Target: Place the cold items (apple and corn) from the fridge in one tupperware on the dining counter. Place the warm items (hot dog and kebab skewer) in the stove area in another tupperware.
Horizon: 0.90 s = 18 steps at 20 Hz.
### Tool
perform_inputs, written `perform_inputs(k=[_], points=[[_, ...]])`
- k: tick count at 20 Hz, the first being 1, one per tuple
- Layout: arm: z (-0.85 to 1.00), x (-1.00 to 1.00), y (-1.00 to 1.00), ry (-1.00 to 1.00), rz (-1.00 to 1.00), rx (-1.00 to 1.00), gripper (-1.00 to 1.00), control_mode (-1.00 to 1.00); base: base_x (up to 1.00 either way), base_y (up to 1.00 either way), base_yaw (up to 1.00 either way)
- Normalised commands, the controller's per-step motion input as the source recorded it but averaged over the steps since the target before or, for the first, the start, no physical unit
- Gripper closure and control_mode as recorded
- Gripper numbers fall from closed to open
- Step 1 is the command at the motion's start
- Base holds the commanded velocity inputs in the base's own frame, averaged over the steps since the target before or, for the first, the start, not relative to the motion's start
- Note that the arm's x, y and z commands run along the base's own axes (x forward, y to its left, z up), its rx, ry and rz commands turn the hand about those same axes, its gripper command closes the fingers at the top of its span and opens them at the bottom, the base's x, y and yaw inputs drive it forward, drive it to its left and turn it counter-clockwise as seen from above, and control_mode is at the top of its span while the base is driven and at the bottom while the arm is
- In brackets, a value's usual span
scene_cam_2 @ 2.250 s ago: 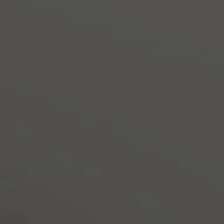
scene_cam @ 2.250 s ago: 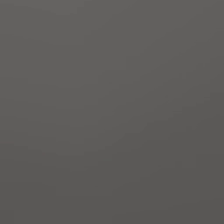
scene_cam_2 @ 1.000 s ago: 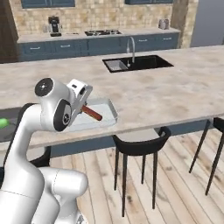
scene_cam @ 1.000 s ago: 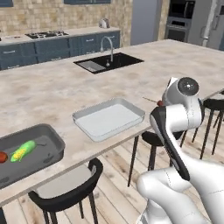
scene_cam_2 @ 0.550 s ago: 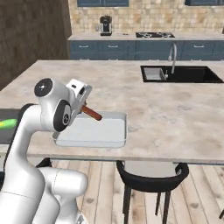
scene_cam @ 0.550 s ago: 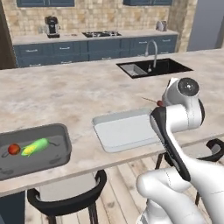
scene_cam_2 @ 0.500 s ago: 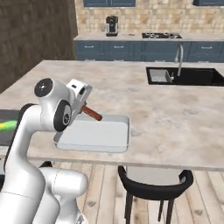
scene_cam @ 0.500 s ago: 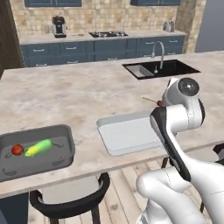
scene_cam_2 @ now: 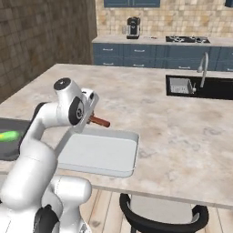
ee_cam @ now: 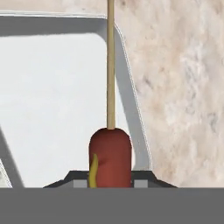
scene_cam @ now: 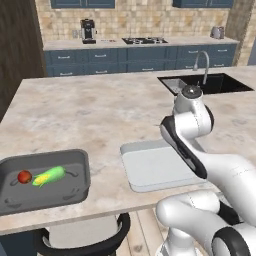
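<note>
Hand view looked down along the end effector, whose two dark tips were clamped on a reddish-brown hot dog with a streak of yellow on one side; a thin wooden stick ran out of the sausage and away toward the top of the picture. Beneath it lay the white tupperware, its pale rim curving past the stick, with the marbled worktop just beyond the rim. In the right base view the end effector was held above the far left corner of the white tupperware, and the hot dog stuck out sideways from it, level with the worktop and clear of the tray floor. In the left base view the white tupperware sat near the front edge of the worktop, partly behind the arm, and a dark grey tupperware stood well apart to its left, also near the front edge. Inside that dark one a red apple and a yellow-green corn lay just beside each other, the apple to the left. A black sink with a curved tap was set into the far right of the worktop, and a black stool stood below the front edge.
</note>
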Motion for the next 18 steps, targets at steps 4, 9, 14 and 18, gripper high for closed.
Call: perform_inputs(k=[4, 9, 14, 18], points=[[-0.62, 0.35, 0.06, 0.35, 0.13, -0.31, 1.00, -1.00, 0.00, 0.00, 0.00], [-0.72, 0.11, 0.02, 0.02, 0.00, -0.03, 1.00, -1.00, 0.00, 0.00, 0.00], [-0.62, 0.00, 0.00, 0.00, 0.00, 0.00, 1.00, -1.00, 0.00, 0.00, 0.00], [-0.48, 0.00, -0.07, 0.01, 0.04, 0.08, 1.00, -1.00, 0.00, 0.00, 0.00]])
